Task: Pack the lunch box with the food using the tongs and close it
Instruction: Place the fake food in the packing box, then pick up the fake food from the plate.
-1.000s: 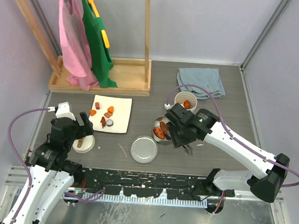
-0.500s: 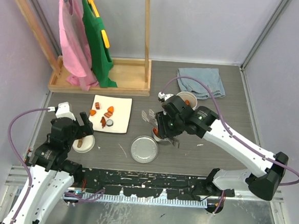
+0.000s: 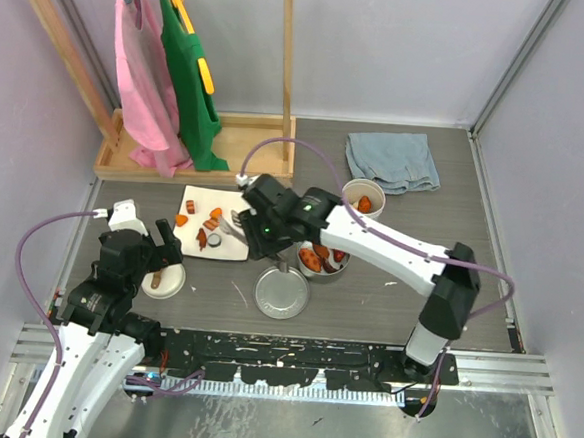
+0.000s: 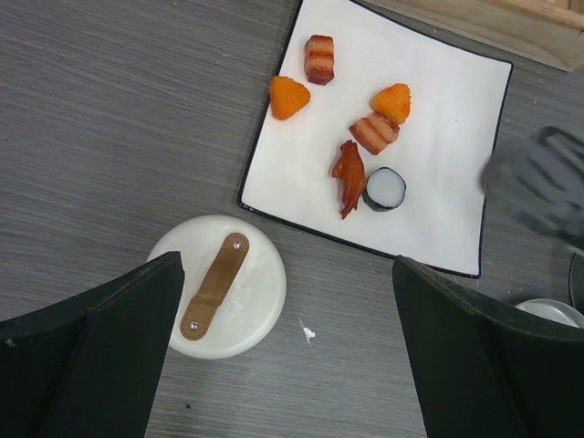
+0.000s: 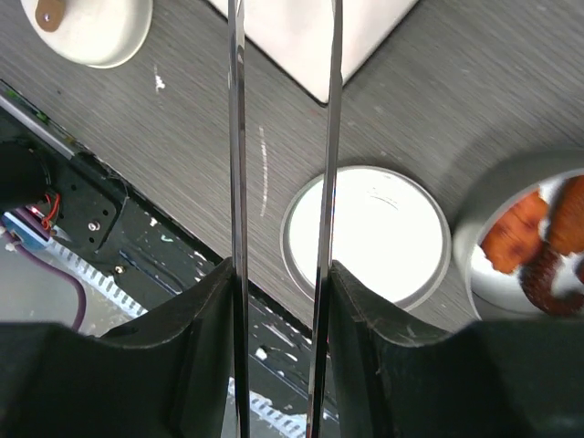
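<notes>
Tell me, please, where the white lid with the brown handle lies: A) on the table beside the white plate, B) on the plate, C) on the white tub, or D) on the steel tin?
A: the white lid lies on the table, just off the white plate.

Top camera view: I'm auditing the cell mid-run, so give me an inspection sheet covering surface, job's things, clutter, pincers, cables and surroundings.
Surface: grey wood-grain table; small white speck by the handled lid.
Job's things: steel tin holds food; its flat lid lies beside it; white tub open, an orange piece inside; six pieces visible on the plate.
Clutter: blue cloth; wooden rack with pink and green garments.
Pincers: right pincer shut on the tongs; left pincer open, empty, over the handled lid.
Cables: one purple cable looping from each pincer.
Surroundings: pale walls; metal frame rails; black machine rail along the front edge.
</notes>
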`<move>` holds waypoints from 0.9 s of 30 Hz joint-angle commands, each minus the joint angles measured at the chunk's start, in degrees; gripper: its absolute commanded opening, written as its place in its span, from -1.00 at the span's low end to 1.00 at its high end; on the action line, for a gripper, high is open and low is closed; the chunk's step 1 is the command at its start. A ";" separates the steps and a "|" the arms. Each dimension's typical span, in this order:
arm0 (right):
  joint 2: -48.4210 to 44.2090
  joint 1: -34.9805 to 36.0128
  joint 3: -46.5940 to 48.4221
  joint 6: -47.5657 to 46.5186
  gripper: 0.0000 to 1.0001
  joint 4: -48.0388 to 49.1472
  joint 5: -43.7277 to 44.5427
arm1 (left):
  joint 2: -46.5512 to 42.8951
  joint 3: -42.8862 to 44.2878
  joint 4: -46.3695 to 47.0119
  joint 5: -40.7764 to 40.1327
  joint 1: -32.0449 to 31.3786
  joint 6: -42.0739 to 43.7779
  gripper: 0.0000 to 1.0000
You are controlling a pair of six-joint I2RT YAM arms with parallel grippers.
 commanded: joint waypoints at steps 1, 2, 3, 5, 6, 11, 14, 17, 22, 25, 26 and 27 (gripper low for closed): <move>5.49 2.93 6.85 -1.39 -0.09 0.83 1.06 | -0.05 0.91 1.46 -0.78 0.35 -0.33 0.96; 6.87 3.35 8.15 -1.44 -0.09 0.93 0.51 | -0.05 0.96 1.42 -0.82 0.31 -0.33 0.96; 8.00 3.76 9.20 -1.48 -0.09 0.97 0.24 | -0.08 0.92 1.44 -0.83 0.29 -0.32 0.96; 10.49 4.62 11.05 -1.73 -0.09 1.07 -0.07 | -0.28 0.88 1.46 -0.80 0.28 -0.32 0.96; 11.50 4.87 12.14 -1.89 -0.09 0.90 -0.20 | -0.30 0.90 1.46 -0.79 0.31 -0.36 0.96; 14.74 5.57 15.84 -2.31 -0.10 0.49 -0.05 | -0.33 0.83 1.44 -0.77 0.30 -0.33 0.96; 15.90 5.58 17.26 -2.44 -0.09 0.17 0.27 | -0.28 0.83 1.46 -0.74 0.33 -0.32 0.96; 16.95 5.57 17.82 -2.81 -0.09 0.22 0.30 | -0.32 0.83 1.46 -0.74 0.31 -0.32 0.96; 19.42 5.59 20.72 -5.15 -0.10 -1.58 1.50 | -0.43 0.83 1.46 -0.66 0.36 -0.33 0.96; 20.86 5.60 22.29 -5.74 -0.10 -2.40 1.62 | -0.39 0.83 1.42 -0.56 0.31 -0.32 0.96; 21.33 5.60 22.70 -5.90 -0.10 -2.67 1.62 | -0.43 0.83 1.46 -0.55 0.29 -0.34 0.96; 21.79 5.62 23.09 -5.96 -0.10 -3.01 1.62 | -0.54 0.83 1.46 -0.62 0.34 -0.32 0.96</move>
